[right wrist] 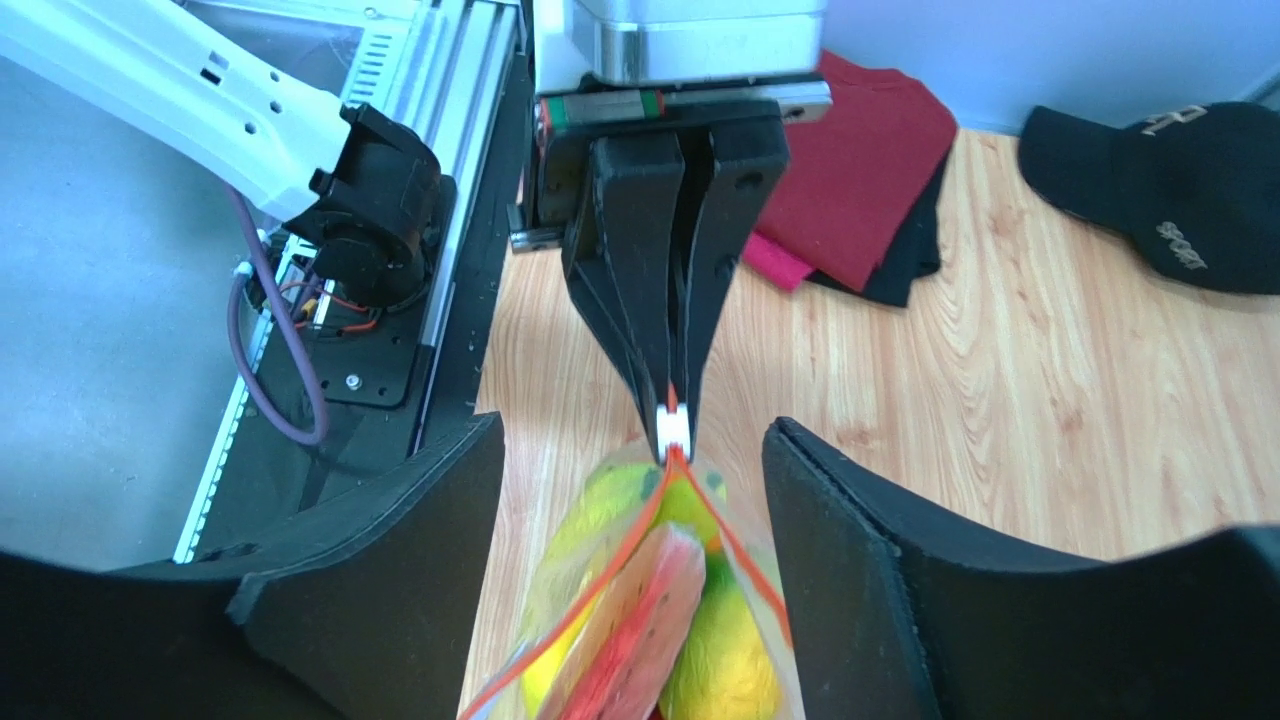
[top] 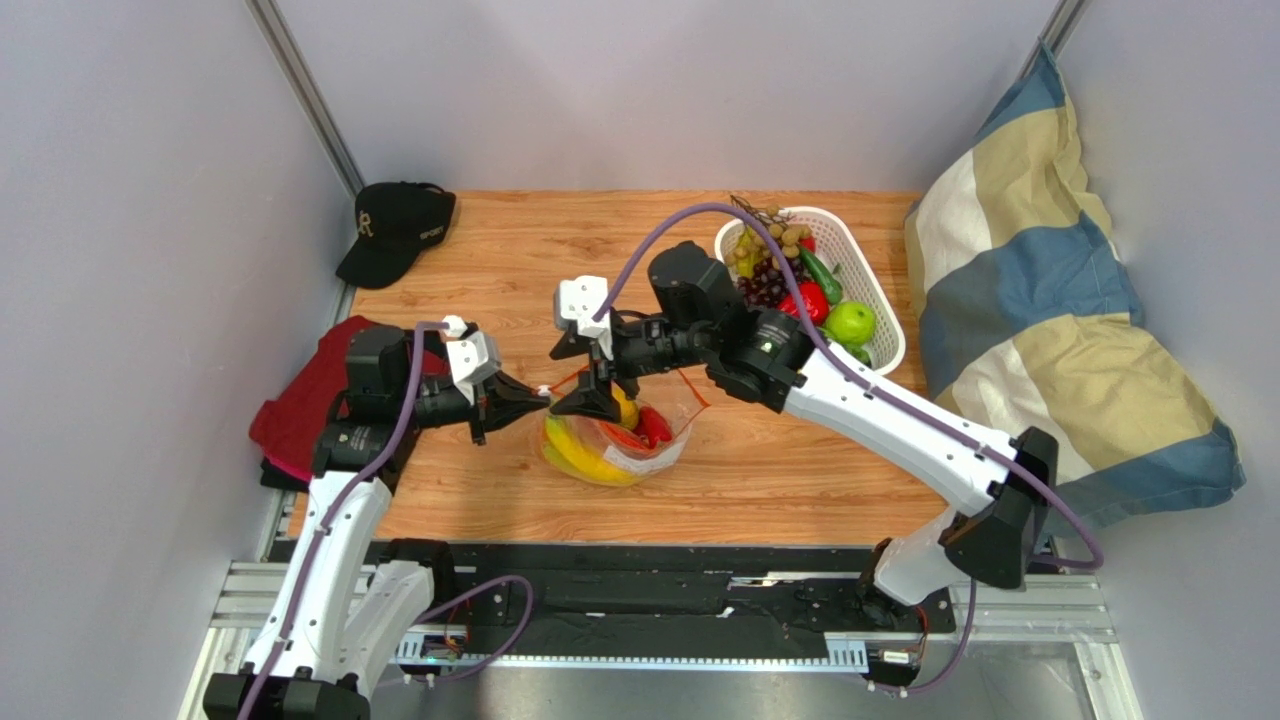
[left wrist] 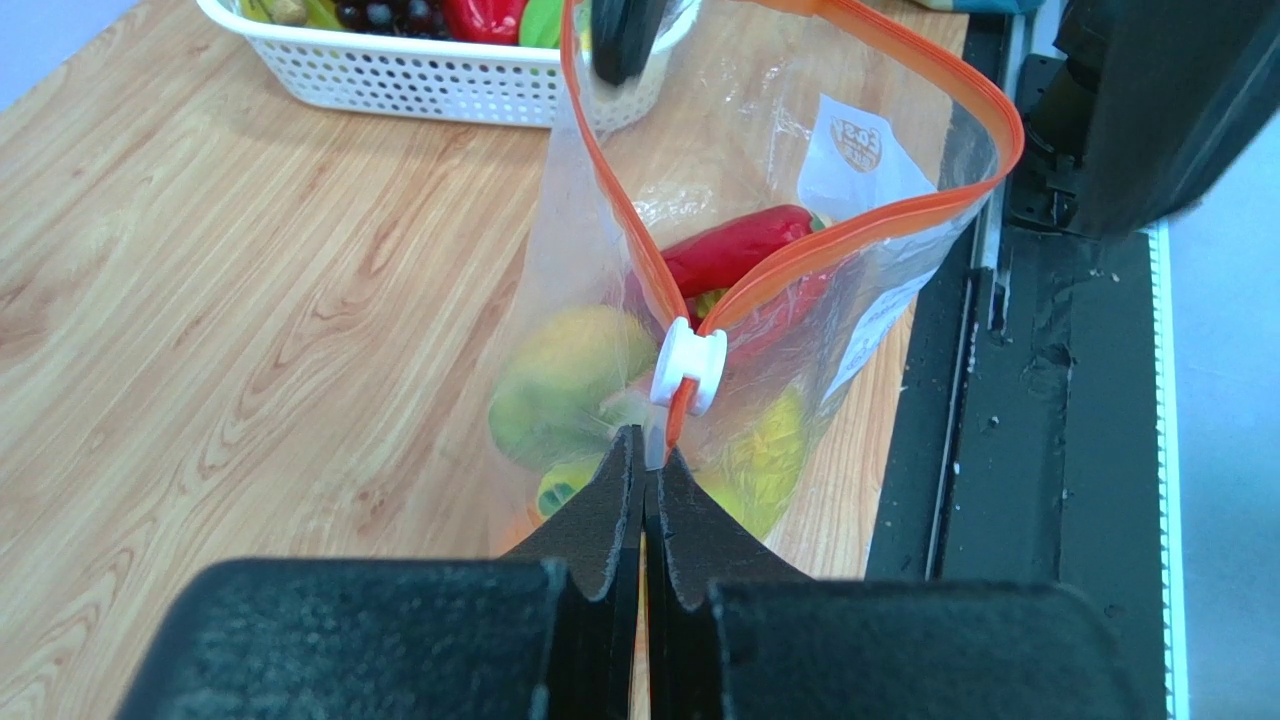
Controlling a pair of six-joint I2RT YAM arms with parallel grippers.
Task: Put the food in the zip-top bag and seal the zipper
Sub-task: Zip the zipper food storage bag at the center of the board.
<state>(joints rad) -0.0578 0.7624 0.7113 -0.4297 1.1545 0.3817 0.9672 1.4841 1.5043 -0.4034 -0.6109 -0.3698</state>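
While the left tool (left wrist: 646, 468) clenched the corner of the clear crinkly zip-top bag (left wrist: 751, 165) beside the small white slider (left wrist: 688, 368), the right tool (right wrist: 631, 438) stood released over the gaping orange-red zipper (left wrist: 857, 233). Inside lay glossy toy food (left wrist: 571, 383), the bag resting on the wooden surface (left wrist: 226, 330).

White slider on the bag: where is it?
In the left wrist view the slider sits at the zip-top bag's near end, right beyond the shut left end effector.
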